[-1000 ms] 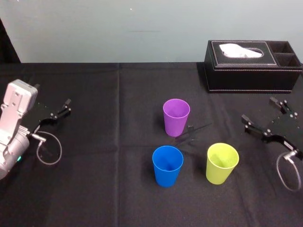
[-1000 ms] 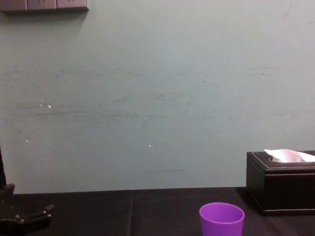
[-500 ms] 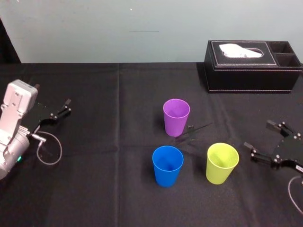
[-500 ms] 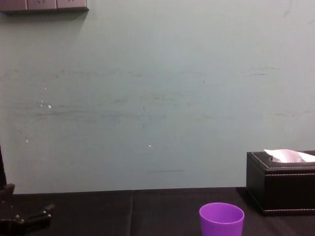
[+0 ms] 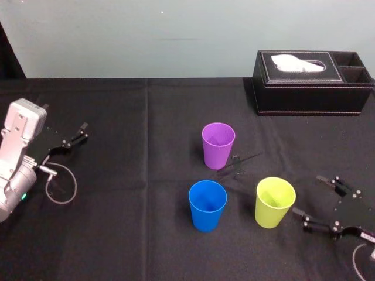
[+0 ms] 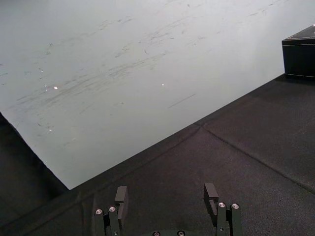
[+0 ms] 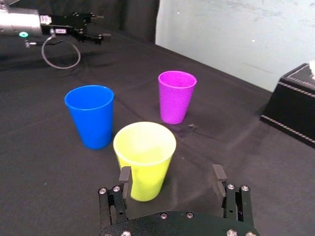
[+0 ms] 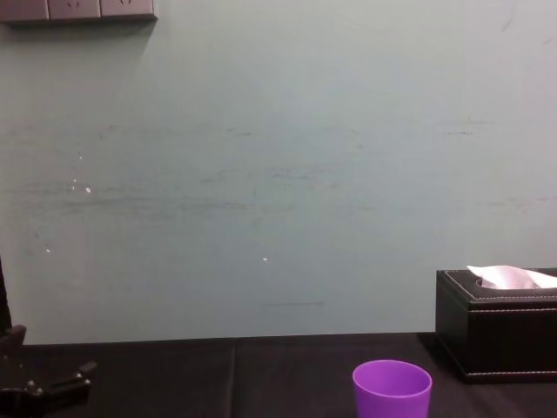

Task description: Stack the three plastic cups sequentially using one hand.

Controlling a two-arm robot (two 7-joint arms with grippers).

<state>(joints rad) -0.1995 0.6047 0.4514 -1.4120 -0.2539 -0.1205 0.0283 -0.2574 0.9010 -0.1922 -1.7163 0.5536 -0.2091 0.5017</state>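
Black table: open room all round; tissue box far right, well clear. Nothing stacked, approach step. Purple cup far, blue cup near left, yellow-green cup near right, all apart. Right gripper, jaws wide, just right of yellow-green cup; next, straddle its wall and close. Left gripper parked far left, jaws wide

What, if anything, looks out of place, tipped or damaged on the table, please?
Nothing stands out. The purple cup, blue cup and yellow-green cup all stand upright and apart, mouths up, on the black cloth. The right gripper is open beside the yellow-green cup; the left gripper rests open at the cloth's left side.
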